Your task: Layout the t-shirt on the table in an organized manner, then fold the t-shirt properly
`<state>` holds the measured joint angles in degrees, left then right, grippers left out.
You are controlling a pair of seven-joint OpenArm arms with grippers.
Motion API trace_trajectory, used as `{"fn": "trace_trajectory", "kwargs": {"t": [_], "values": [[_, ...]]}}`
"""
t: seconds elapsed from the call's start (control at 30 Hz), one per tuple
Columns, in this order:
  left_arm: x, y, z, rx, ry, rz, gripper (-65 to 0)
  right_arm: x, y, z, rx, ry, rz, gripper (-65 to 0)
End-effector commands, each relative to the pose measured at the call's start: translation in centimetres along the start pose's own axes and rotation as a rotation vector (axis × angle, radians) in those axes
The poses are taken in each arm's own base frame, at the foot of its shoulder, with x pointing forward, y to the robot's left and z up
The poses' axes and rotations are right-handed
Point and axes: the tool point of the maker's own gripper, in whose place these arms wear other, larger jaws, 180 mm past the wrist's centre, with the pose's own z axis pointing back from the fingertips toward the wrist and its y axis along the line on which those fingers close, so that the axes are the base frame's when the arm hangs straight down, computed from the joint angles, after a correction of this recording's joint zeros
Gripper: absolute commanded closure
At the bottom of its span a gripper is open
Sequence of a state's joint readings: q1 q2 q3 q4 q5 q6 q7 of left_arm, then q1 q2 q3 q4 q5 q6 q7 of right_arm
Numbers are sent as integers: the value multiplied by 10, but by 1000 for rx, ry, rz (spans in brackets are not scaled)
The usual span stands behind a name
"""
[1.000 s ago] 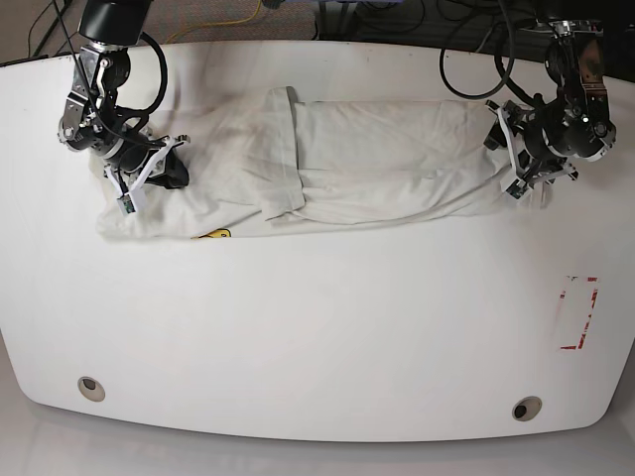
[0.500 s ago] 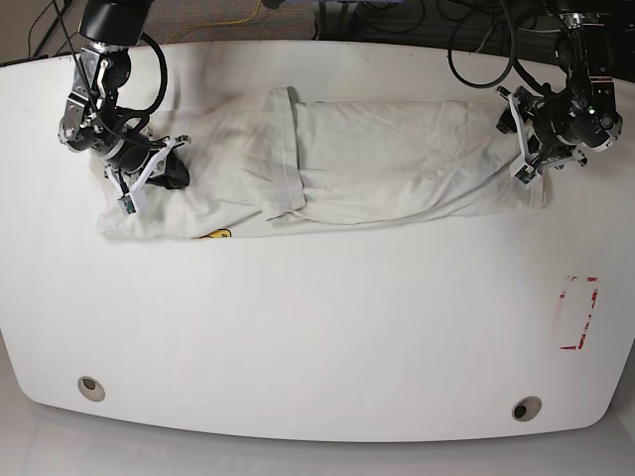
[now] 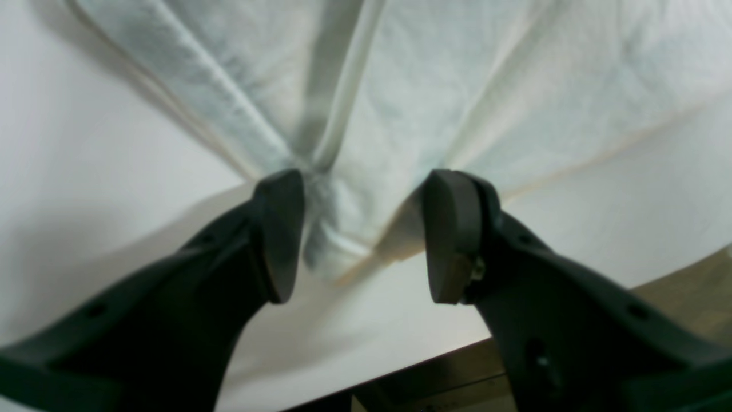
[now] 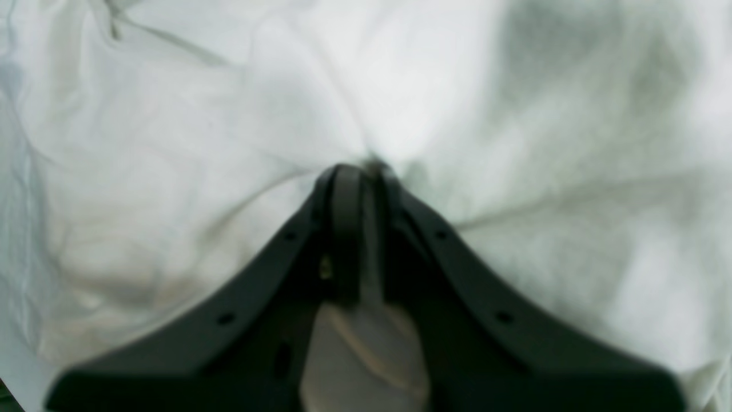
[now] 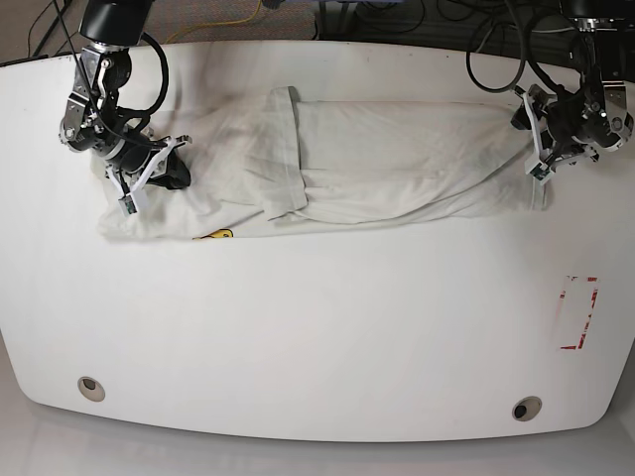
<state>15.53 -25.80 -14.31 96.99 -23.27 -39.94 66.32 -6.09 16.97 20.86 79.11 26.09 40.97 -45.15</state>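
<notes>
Farther-out left gripper (image 3: 357,237) astride t-shirt (image 3: 400,103)

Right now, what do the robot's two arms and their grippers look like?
Both arms are black, with looping black cables and white parts near the wrists. The left gripper has two curved matte-black fingers ending in rounded oval pads. The right gripper has the same black fingers, with small round holes along their sides.

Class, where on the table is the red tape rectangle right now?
In the base view, the red tape rectangle sits near the table's right edge, below the left gripper.
</notes>
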Motion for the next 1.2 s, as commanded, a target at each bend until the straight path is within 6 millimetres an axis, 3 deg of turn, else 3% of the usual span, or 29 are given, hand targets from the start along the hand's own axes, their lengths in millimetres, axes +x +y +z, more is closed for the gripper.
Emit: {"fn": "trace_trajectory", "kwargs": {"t": [0.0,0.23,0.47,0.63,0.9,1.17], "values": [[9,7,8,11,-37,-6,-311,-44,-10,3,-58,205,22,-51],[30,14,28,31,-137,6,-311,-45,-10,3,-57,207,22,-51],[53,0,39,-47,-254,20,-311,-45,-10,3,-57,207,22,-51],[60,24,62,-32,-362,111,-312,-45,-10,3,-57,207,22,-51],[52,60,68,-54,-468,318,-314,-46,-9,3,-56,210,22,-51],[25,91,42,-128,-495,590,-314,-47,-9,2,-54,212,24,-51]]}}
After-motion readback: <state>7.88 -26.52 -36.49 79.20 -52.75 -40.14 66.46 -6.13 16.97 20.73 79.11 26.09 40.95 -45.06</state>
